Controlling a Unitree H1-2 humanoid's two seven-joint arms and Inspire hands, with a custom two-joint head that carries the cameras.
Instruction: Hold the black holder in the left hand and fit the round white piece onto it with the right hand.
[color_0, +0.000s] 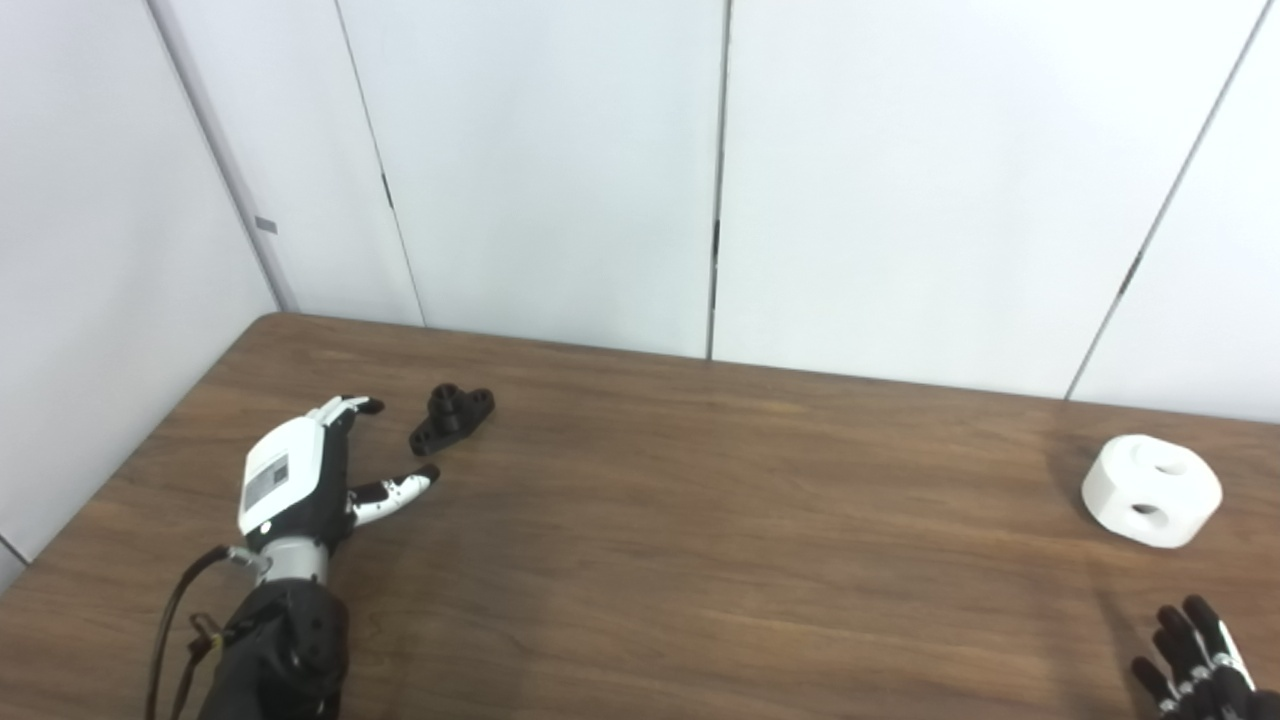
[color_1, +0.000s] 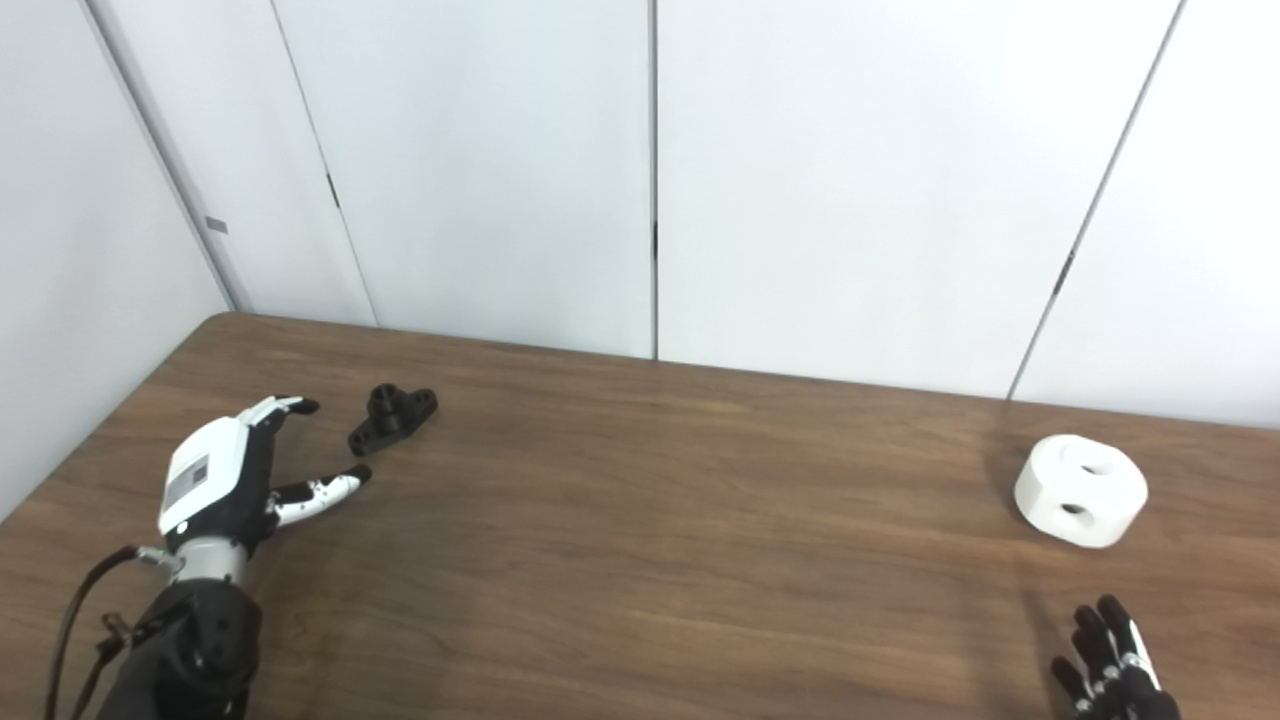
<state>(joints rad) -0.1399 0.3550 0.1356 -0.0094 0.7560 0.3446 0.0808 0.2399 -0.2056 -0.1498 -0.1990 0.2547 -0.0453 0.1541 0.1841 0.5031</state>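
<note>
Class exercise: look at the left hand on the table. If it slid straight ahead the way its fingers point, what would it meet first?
Most likely the black holder. The left hand is open, fingers aimed up and right toward it, with bare table between them. Depth is hard to judge, so it might pass just beside it.

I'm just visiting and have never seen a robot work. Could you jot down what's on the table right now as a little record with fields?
surface: brown wooden table
black holder: lying on the table, far left, not held
round white piece: on the table, far right, two holes showing
left hand: open, just short of the holder, not touching it
right hand: low at the bottom edge, fingers apart, holding nothing
task stage: nothing picked up yet
</note>
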